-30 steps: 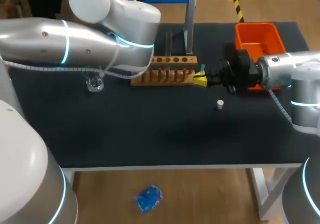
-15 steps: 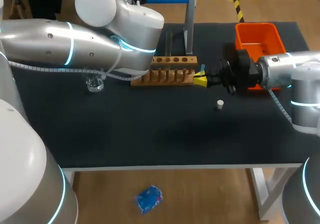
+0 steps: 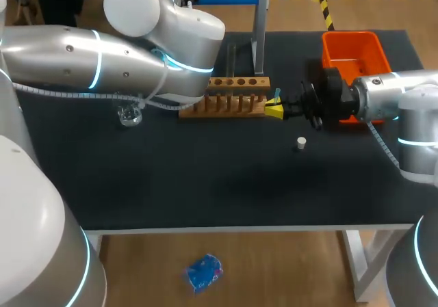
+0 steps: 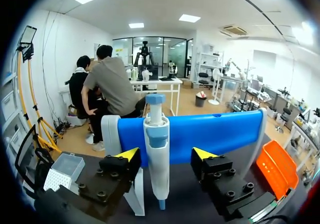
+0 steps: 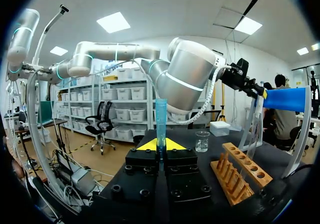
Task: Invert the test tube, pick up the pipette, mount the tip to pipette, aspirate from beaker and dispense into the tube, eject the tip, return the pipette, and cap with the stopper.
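Blue-tinted test tube (image 5: 161,121) is standing upright, pinched in the right gripper (image 5: 160,145) beside the wooden rack (image 5: 240,176), probably ready for filling. The left gripper (image 4: 166,155) is hovering spread wide before the hanging pipette (image 4: 156,149), seemingly lining up a grasp.

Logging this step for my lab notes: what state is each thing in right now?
test tube: upright, uncapped, held by the right gripper.
left gripper: open, astride the pipette.
pipette: hanging on its stand, ungripped.
stopper: loose on the table.
beaker: upright, uncovered.
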